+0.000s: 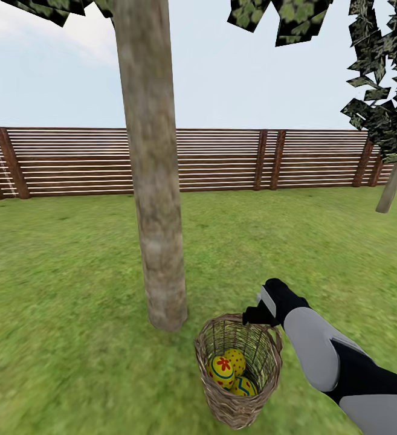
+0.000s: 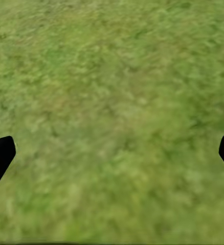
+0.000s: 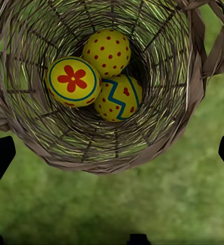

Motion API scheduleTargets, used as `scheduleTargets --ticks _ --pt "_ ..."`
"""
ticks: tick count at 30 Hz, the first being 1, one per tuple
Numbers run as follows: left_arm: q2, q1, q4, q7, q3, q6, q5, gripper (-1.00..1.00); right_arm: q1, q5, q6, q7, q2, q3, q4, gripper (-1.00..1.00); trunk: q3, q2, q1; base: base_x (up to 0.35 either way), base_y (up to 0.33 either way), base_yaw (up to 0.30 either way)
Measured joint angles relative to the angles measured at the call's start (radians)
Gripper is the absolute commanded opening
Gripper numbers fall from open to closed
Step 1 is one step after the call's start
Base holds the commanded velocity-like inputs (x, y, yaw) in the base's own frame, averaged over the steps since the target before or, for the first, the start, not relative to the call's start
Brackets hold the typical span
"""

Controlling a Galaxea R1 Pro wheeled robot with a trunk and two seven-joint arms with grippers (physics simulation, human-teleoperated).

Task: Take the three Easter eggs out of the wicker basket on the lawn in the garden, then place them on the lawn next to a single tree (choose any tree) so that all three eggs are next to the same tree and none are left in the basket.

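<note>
Jaws of the right gripper [image 1: 254, 315] stand apart above the wicker basket [image 3: 191, 109], where three Easter eggs [image 3: 108, 74] touch at the bottom. Smooth, hard and likely slippery, each wants pinching across its middle. Just beside the basket rises the tree [image 1: 156, 241]. Left gripper [image 2: 112, 153], jaws apart, faces the lawn [image 2: 112, 76].

Brown-tan wicker basket [image 3: 158, 127]; three yellow Easter eggs [image 3: 109, 51], red dots, red flower ringed blue, blue zigzag. Mottled green lawn [image 1: 59, 272]. Grey-brown tree [image 1: 156, 211]. Brown slatted fence [image 1: 222, 158].

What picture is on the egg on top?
A red flower inside a blue ring, on the yellow egg in the basket. The right wrist view shows it best.
</note>
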Motion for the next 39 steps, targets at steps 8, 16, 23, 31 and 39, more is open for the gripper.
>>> scheduleTargets --ticks 8,16,23,31,39 --pt "0.001 0.000 0.030 0.046 0.000 -0.015 -0.003 1.00 0.000 -0.002 0.001 0.001 0.002 0.048 0.001 1.00 0.000 0.000 0.000 0.000 0.000 0.000" --pt "-0.002 -0.001 0.031 0.047 0.000 -0.017 -0.005 1.00 0.001 -0.005 0.000 0.002 0.009 0.084 0.001 1.00 0.000 0.000 0.000 0.000 0.064 0.000" --pt "-0.003 0.000 0.032 0.047 -0.002 -0.019 -0.005 1.00 0.001 -0.005 0.000 0.002 0.013 0.086 0.001 1.00 0.000 0.000 0.000 0.014 0.077 0.000" --pt "-0.003 0.001 0.032 0.048 -0.004 -0.026 -0.006 1.00 0.001 -0.004 0.000 0.002 0.013 0.086 0.001 1.00 0.000 0.000 0.000 0.106 0.096 0.000" --pt "-0.004 0.001 0.032 0.049 -0.005 -0.030 -0.006 1.00 0.001 -0.004 0.000 0.002 0.013 0.086 0.001 1.00 0.000 0.000 0.000 0.068 0.065 0.000"
